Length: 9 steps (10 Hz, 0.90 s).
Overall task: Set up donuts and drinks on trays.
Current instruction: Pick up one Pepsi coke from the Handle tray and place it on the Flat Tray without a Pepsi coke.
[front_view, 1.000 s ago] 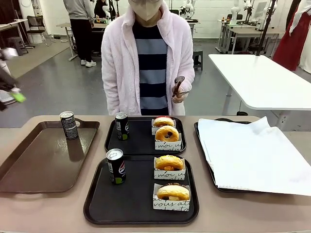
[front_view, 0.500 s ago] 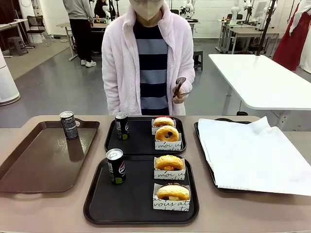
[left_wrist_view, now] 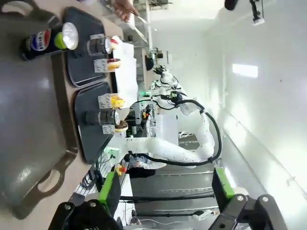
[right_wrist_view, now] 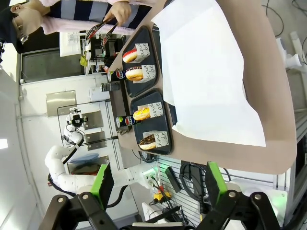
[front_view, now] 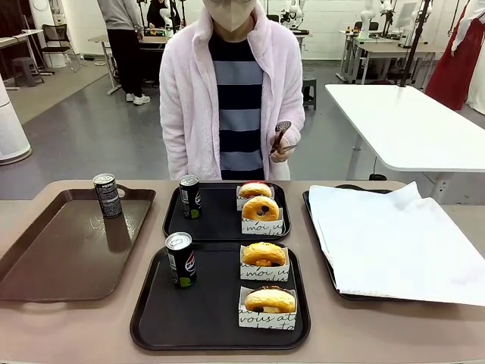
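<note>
1. two black trays sit in the middle of the worktop (front_view: 61,334), one behind the other: the near tray (front_view: 151,322) and the far tray (front_view: 220,220), their rims almost touching.
2. the near tray holds a drink can (front_view: 180,259) at its left and two donuts in white paper holders at its right, one donut (front_view: 269,303) nearest the robot and another (front_view: 264,258) just behind it.
3. the far tray holds a second can (front_view: 189,196) at its left and two more donuts (front_view: 260,211) at its right, one behind the other.
4. a longer brown tray (front_view: 45,258) lies at the left, with a third can (front_view: 107,195) standing upright at its far edge.
5. at the right lies a tray covered by a large sheet of white paper (front_view: 394,243), which overhangs its edges.
6. a person in a pale fleece jacket stands at the far side, one hand (front_view: 282,149) holding tongs (front_view: 279,133) above the worktop, well clear of the trays.
7. the left gripper (left_wrist_view: 165,191) hangs away from the worktop with its jaws wide and nothing between them.
8. the right gripper (right_wrist_view: 158,184) is also raised off to the side, jaws wide and holding nothing.
9. nothing stands between the trays and the grippers.
</note>
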### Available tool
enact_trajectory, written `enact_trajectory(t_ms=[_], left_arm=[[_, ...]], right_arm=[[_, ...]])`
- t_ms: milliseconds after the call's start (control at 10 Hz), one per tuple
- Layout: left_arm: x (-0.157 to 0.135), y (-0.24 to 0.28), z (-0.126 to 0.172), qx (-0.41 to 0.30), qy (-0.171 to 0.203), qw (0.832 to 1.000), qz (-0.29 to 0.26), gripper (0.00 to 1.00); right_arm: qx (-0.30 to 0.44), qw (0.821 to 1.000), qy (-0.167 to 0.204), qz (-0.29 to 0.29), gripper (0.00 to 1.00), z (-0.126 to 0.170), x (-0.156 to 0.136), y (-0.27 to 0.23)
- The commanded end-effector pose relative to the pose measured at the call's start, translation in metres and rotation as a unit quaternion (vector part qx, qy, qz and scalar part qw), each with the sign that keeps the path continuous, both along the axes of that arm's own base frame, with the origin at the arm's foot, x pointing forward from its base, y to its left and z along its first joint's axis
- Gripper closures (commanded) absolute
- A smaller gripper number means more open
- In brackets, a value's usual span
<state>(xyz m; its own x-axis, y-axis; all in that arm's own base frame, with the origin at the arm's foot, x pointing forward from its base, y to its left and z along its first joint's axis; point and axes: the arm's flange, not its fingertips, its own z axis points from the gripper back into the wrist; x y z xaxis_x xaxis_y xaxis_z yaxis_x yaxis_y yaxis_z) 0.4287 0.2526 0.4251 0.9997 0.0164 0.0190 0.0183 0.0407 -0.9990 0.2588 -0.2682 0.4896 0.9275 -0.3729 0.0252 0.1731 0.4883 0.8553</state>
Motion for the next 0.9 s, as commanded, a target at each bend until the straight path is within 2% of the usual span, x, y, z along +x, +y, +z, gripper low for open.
enact_trajectory(t_ms=[0, 300, 400, 500, 800], left_arm=[[-0.001, 0.018, 0.012, 0.045, 0.027, 0.999, 0.005, 0.0], [0.004, 0.018, 0.008, 0.064, 0.047, 0.997, 0.012, 0.0], [0.002, 0.014, 0.012, 0.076, 0.045, 0.996, 0.012, 0.0], [-0.001, 0.024, 0.007, 0.056, 0.033, 0.998, 0.015, 0.0], [-0.001, 0.024, 0.007, 0.056, 0.033, 0.998, 0.015, 0.0]], right_arm=[[0.008, 1.0, -0.007, 0.0, 0.0, 0.001, 0.001, 0.0], [0.008, 1.0, -0.007, 0.0, 0.0, 0.001, 0.001, 0.0], [0.008, 1.0, -0.007, 0.0, 0.0, 0.001, 0.001, 0.0], [0.008, 1.0, -0.007, 0.0, 0.0, 0.001, 0.001, 0.0], [0.008, 1.0, -0.007, 0.0, 0.0, 0.001, 0.001, 0.0]])
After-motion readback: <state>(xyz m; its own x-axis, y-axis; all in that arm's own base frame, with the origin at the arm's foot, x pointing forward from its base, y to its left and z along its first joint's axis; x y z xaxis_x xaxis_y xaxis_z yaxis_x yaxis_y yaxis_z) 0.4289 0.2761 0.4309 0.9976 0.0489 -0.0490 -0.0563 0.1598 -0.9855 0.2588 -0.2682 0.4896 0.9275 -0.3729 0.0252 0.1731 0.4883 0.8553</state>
